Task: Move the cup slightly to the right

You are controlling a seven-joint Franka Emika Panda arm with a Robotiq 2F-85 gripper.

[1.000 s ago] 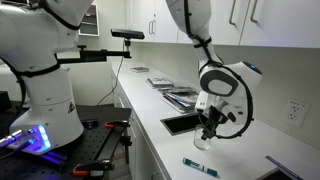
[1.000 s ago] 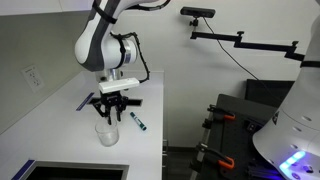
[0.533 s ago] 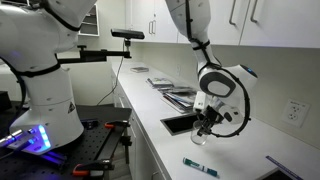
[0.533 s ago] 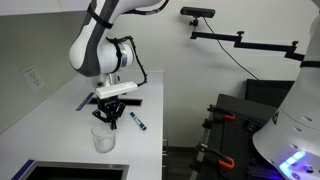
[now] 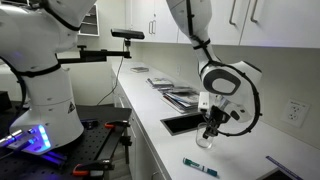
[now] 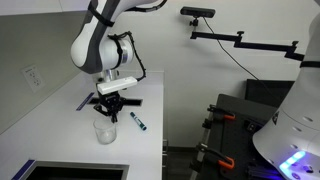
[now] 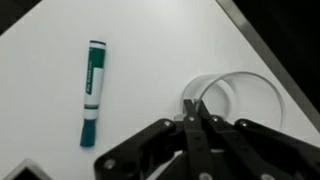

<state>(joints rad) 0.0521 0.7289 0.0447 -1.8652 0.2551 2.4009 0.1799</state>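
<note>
In an exterior view, the hand (image 5: 209,131) hangs low over the white desk (image 5: 152,128), with the clear cup (image 5: 204,143) upright at its fingertips. In an exterior view, the cup (image 6: 105,131) stands near a green marker (image 6: 138,122). In the wrist view, the hand (image 7: 195,103) is clenched, pinching the cup's (image 7: 243,100) rim, and the marker (image 7: 92,90) lies well apart from it.

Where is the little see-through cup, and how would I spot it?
Find the long white counter and follow the robot arm down to its black fingers. The cup stands right under them, with its rim at the fingertips. It is the only clear, round, upright thing there. The marker next to it is thin, green and lying flat.
</note>
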